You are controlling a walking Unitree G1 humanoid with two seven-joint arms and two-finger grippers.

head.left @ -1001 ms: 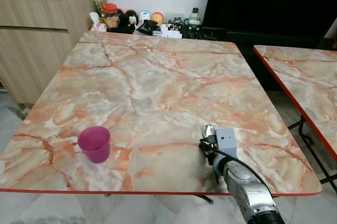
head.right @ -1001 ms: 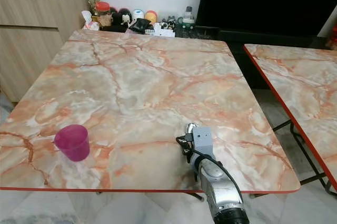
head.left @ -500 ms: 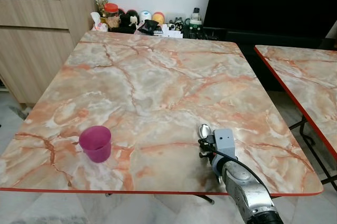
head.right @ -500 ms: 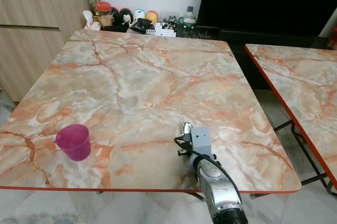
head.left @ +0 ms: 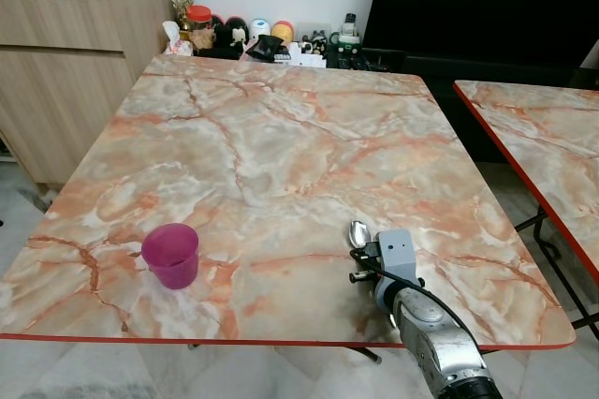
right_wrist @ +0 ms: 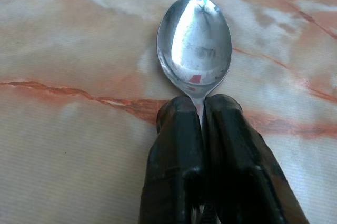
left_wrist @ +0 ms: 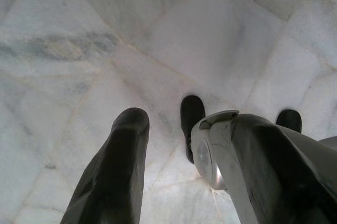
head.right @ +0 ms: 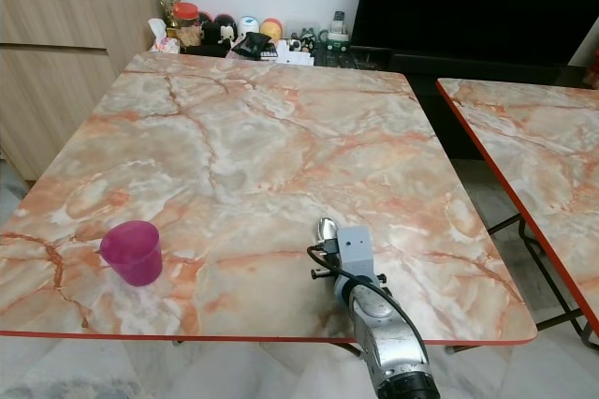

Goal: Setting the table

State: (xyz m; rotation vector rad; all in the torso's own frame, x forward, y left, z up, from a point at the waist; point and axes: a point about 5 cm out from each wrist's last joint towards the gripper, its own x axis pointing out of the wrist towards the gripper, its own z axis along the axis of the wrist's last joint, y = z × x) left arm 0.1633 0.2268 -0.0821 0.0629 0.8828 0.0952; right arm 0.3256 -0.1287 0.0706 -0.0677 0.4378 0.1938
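Steel spoon (right_wrist: pixel 194 40), shiny bowl up, over marble desk (head.left: pixel 281 155).
Right pincer (right_wrist: pixel 202 109) clamps its neck; bowl juts beyond the fingertips.

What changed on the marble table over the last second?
The right gripper, shut on the spoon, drew a little toward the robot's left, the spoon bowl low over the marble table. The pink cup stayed in place near the front left edge. The left gripper hangs open over the floor.
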